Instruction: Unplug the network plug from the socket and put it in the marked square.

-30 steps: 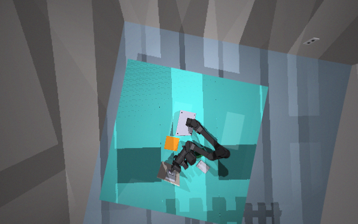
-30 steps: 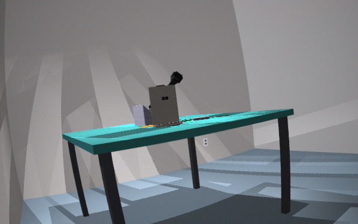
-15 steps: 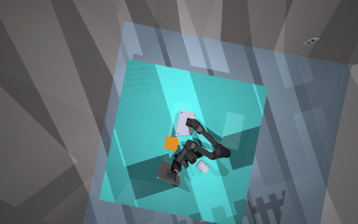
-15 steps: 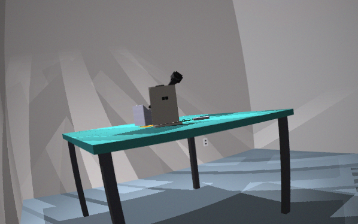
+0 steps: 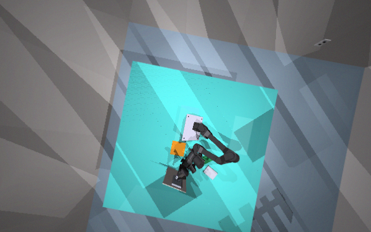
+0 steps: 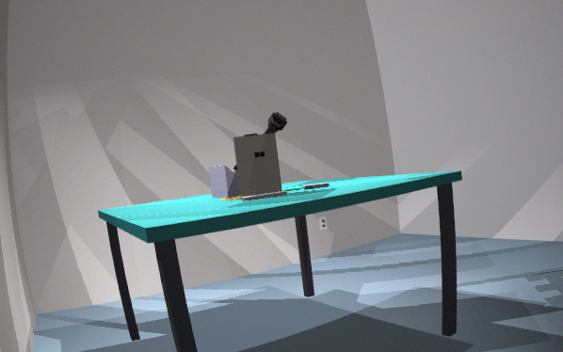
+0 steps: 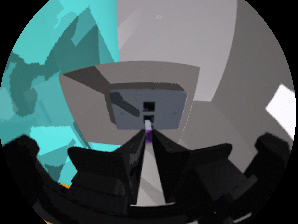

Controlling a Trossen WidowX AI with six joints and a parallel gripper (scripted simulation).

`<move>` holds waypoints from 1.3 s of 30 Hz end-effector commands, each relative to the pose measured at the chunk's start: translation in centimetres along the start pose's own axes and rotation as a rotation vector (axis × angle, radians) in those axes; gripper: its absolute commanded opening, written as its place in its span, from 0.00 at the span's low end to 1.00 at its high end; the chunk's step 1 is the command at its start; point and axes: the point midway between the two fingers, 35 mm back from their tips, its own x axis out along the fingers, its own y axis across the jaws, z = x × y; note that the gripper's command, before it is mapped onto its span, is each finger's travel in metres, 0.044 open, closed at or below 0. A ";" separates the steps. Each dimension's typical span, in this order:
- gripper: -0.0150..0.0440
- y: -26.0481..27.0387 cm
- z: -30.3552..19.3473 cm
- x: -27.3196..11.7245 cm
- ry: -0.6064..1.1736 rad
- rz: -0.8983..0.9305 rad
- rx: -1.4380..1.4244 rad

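Note:
The upright brown panel (image 5: pixel 167 175) (image 6: pixel 258 174) (image 7: pixel 145 73) carries a grey socket block (image 5: pixel 177 183) (image 7: pixel 170 106) with two dark openings, one above the other. My gripper (image 7: pixel 148 132) is shut on the plug (image 7: pixel 149 136), whose purple part shows between the fingertips. The plug's pale front end shows ahead of them, at the lower opening, part of which is dark above it. Whether the front end is fully outside the opening cannot be told. The tab cannot be made out. An orange square (image 5: pixel 178 146) (image 6: pixel 231 199) lies flat on the table (image 5: pixel 149 118) (image 6: pixel 188 212).
A pale box (image 5: pixel 190 127) (image 6: pixel 217 181) stands beyond the orange square. A green patch (image 5: pixel 207 159), partly hidden by the arm, and a small white-topped block (image 5: pixel 210 172) (image 6: pixel 316 186) lie beside the arm. The arm's links reach over the table between the pale box and the panel.

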 end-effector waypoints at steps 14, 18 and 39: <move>0.25 0.2 -0.3 -1.2 0.000 0.008 -0.001; 0.25 0.2 -0.4 -1.4 0.000 0.008 -0.001; 0.25 0.2 -0.8 -2.6 0.000 0.008 -0.001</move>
